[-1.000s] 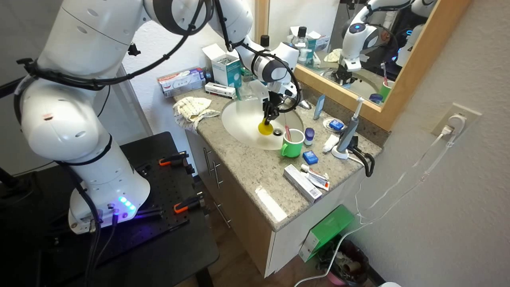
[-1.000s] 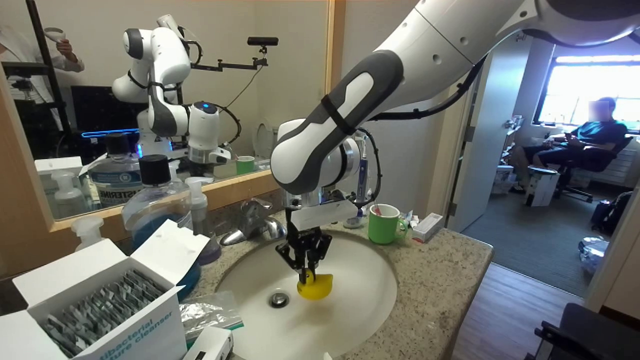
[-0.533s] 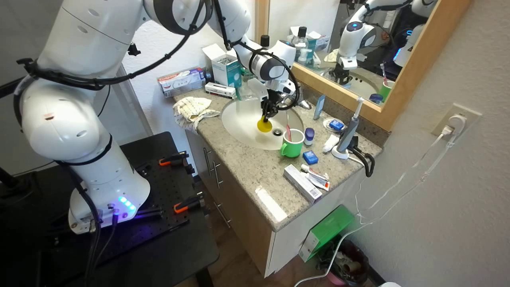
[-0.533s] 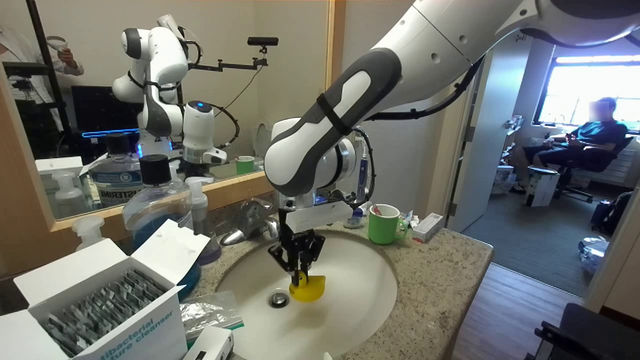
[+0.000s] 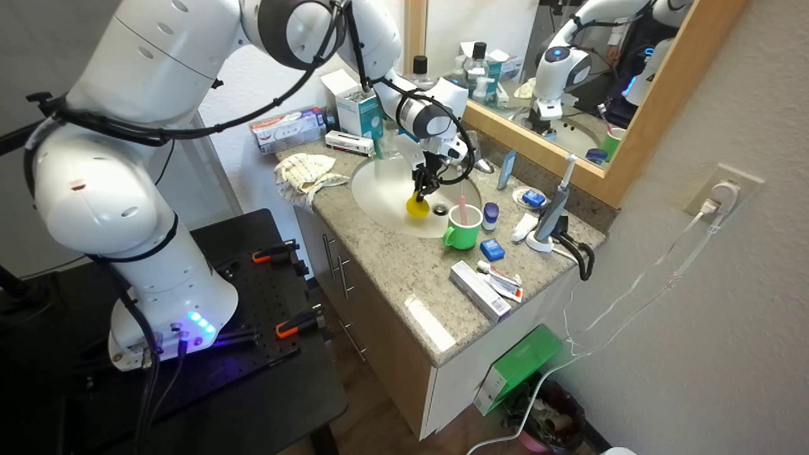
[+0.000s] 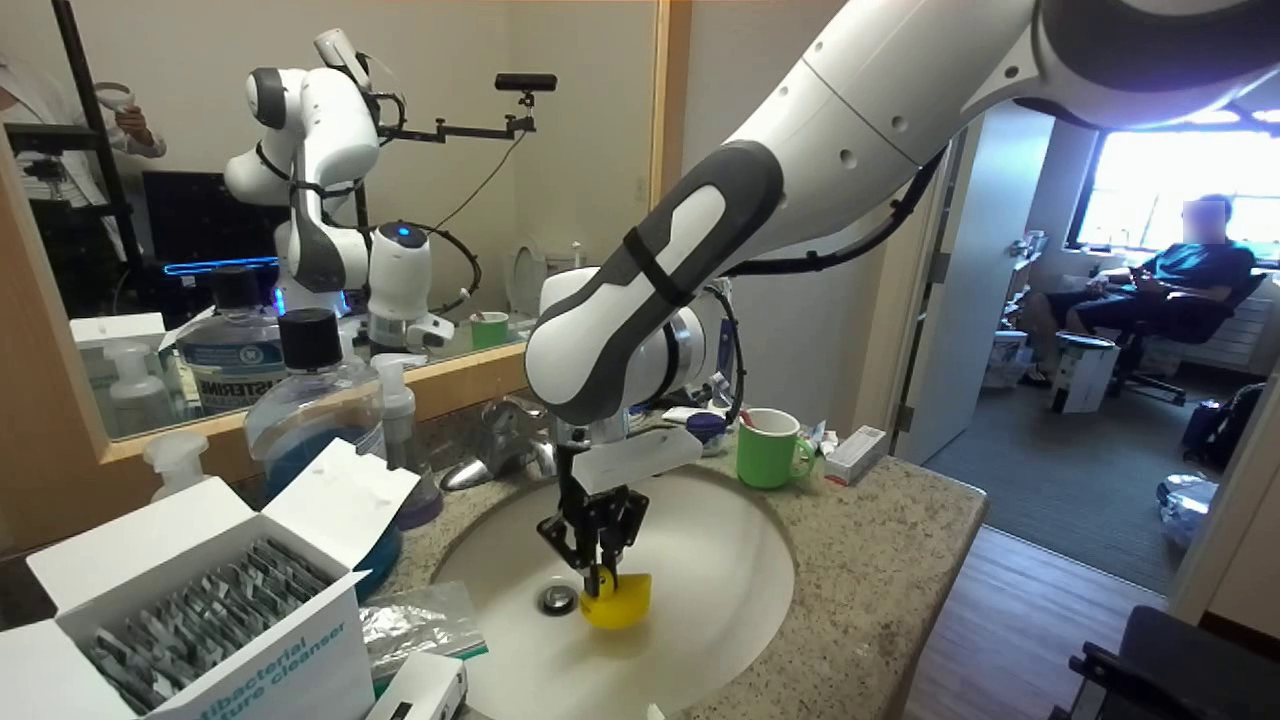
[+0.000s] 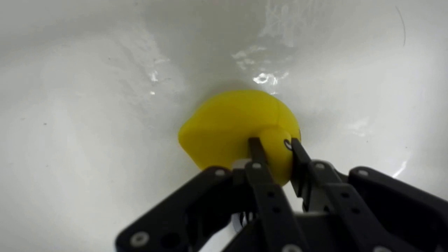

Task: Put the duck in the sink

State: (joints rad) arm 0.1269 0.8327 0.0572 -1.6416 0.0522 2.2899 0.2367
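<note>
Yellow duck is at lower centre in an exterior view, inside the sink, can't tell if touching bottom, head pinched by the hand, and imo it'll be light, squishy, maybe slick, so the head's a solid hold.

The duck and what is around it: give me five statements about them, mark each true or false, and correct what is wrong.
1. The gripper holds the duck by its head. True.
2. The duck is green. False: it is yellow.
3. The green mug stands upright on the countertop. True.
4. The countertop lies directly beneath the duck. False: the sink is beneath it.
5. The drain shows in both exterior views. True.
</note>
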